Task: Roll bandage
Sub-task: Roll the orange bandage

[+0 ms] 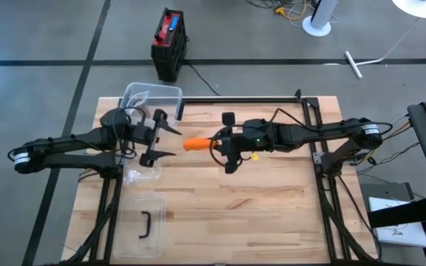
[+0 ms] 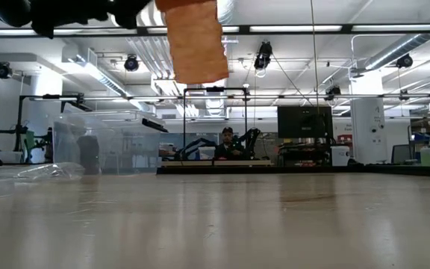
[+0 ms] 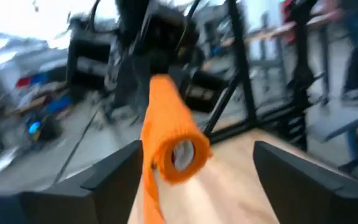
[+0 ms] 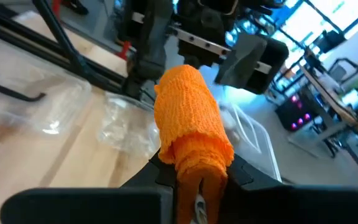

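Above the wooden surface [image 1: 257, 214], the left tool [image 1: 167, 142] stands with its fingers spread apart, just short of the orange bandage roll [image 1: 195, 143], which the right tool [image 1: 214, 142] holds clamped by its far end in mid-air. The likely trouble is that the roll, gripped only at one end, sags or unwinds, or the left tool nudges it loose. A clear plastic box [image 1: 152, 96] sits at the surface's left, and beyond lies a workshop with a person [image 2: 228, 142] at a distant desk.
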Available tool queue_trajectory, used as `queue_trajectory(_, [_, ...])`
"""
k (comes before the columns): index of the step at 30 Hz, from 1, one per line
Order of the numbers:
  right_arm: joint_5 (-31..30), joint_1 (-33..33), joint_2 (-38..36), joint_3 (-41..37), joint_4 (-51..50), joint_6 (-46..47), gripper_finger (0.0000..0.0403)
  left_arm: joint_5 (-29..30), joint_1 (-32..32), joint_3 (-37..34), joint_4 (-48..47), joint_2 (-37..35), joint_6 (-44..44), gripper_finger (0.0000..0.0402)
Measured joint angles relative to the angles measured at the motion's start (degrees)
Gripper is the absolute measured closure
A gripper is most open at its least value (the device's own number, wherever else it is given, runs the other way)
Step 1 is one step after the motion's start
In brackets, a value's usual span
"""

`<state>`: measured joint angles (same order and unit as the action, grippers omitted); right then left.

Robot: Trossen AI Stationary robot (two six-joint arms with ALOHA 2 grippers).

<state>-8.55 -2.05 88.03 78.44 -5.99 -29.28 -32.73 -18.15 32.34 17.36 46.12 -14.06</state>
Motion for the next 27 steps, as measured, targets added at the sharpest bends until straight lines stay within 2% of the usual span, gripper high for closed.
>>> queue_trajectory(1, [0.12,-0.20,-0.11,0.01,0.29,-0.05,0.0360,-1.32,0.00,0.00,1.46,-0.01,0.52,0.0102])
queue_trajectory(5, [-0.17,-0.04,-0.22,0.03,0.76,0.02,0.0360,-0.69,-0.02,-0.04,5.72,0.53,2.73,0.0083])
queue_trajectory(11, [-0.50,0.58,1.05,0.06,2.54,-0.03,0.0360,0.16,-0.04,-0.13,9.11,4.23,4.01,0.0077])
queue_trajectory(22, [-0.54,1.39,1.96,0.14,5.54,-1.26,0.0355,2.18,-0.02,-0.13,13.59,9.12,4.61,0.0111])
queue_trajectory(27, [-0.49,1.98,2.29,0.12,5.25,0.27,0.0353,2.19,-0.02,-0.13,14.35,9.10,4.68,0.0143])
